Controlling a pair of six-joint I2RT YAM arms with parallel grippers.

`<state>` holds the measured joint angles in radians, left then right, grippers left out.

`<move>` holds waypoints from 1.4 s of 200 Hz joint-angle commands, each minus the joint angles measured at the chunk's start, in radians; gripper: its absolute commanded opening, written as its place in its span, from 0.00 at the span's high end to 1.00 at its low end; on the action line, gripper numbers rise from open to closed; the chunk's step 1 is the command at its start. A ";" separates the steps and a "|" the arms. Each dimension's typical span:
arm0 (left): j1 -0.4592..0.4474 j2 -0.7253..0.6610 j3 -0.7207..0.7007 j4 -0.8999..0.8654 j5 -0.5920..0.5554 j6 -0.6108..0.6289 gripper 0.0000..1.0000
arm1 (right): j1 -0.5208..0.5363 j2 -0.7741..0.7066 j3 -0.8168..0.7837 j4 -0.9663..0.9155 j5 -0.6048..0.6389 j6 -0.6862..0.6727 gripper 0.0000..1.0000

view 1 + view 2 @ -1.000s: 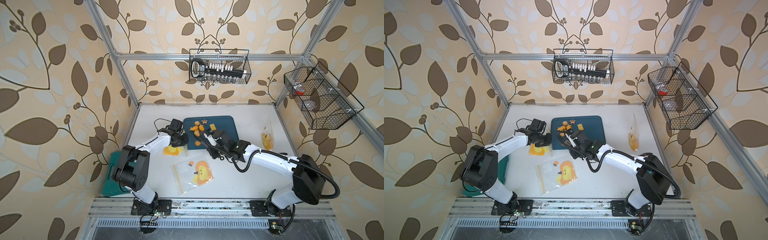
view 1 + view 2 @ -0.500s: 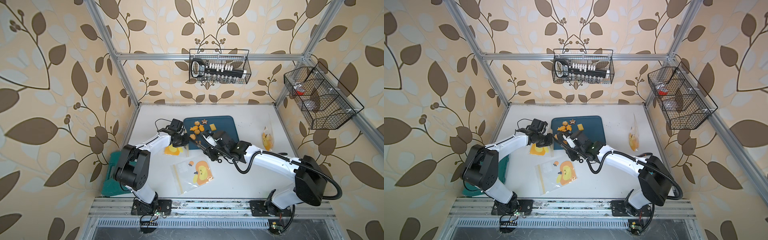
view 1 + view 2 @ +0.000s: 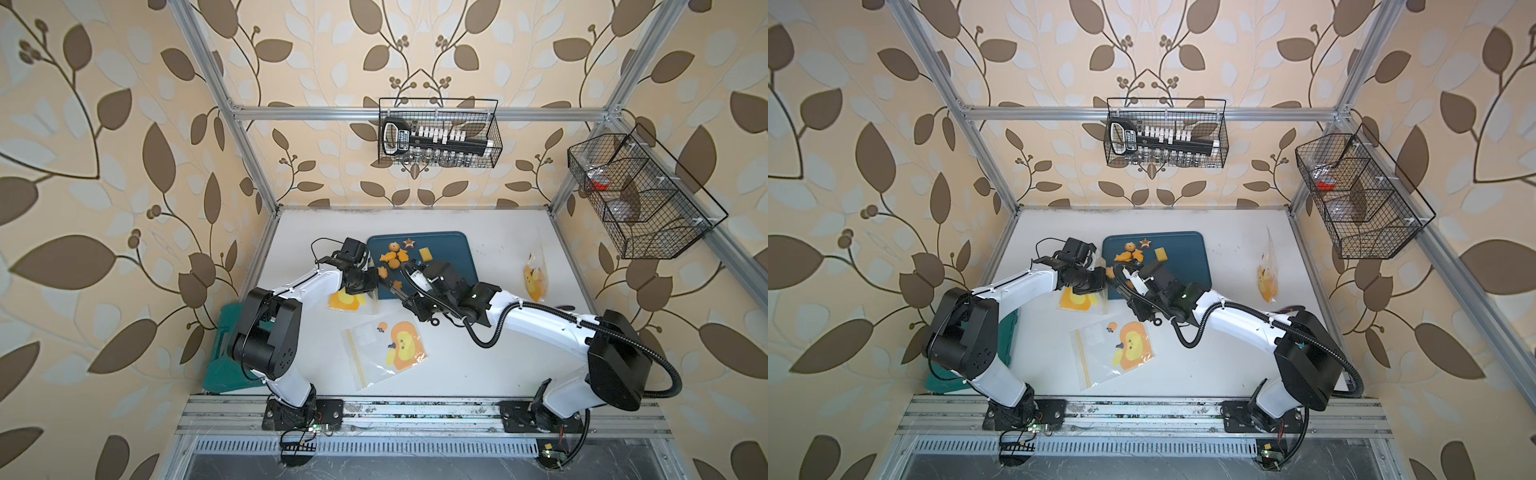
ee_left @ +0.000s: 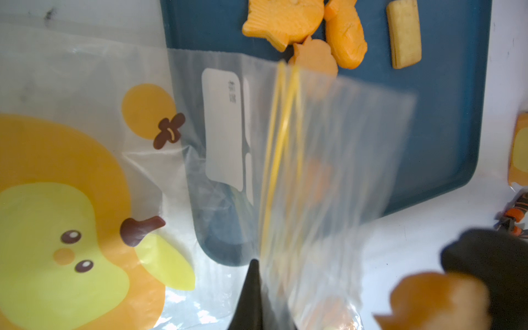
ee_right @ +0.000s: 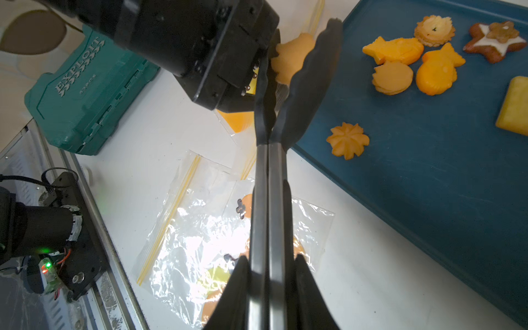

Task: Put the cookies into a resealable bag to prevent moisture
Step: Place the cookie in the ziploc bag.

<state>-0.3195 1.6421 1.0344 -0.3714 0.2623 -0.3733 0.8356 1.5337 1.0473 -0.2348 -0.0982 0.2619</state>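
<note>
The left pincer (image 3: 368,277) is closed tight on the edge of a clear zip bag (image 4: 328,171), holding it upright at the corner of the blue tray (image 5: 428,200). The right pincer (image 5: 270,274) is clamped on the handles of black tongs (image 5: 268,185), and the tong tips pinch one orange cookie (image 5: 294,54) right next to the left pincer. That cookie seems to be just beside the bag's mouth rather than inside it, though the blur makes this hard to judge. The other cookies (image 5: 393,77) lie on the tray, most in a loose cluster and a flower-shaped one apart. A second bag (image 3: 386,349) lies flat on the white desk (image 3: 478,365), near the arms' bases.
</note>
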 commanded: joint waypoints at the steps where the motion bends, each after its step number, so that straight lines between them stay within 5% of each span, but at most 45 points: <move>1: 0.002 0.006 0.032 0.009 0.029 0.016 1.00 | 0.005 0.029 0.034 0.017 -0.028 0.000 0.81; 72: 0.002 -0.018 0.023 0.009 0.010 0.016 1.00 | 0.014 0.106 0.084 -0.145 0.217 -0.094 0.85; 186: 0.002 -0.002 0.038 0.003 0.038 0.018 1.00 | 0.207 0.148 0.038 -0.022 0.708 -0.405 0.90; 280: 0.002 -0.028 0.023 0.014 0.049 0.021 1.00 | 0.215 0.231 0.106 -0.184 0.634 -0.493 0.90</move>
<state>-0.3191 1.6455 1.0348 -0.3851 0.2859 -0.3721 1.0489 1.7233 1.1061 -0.3397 0.5423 -0.2012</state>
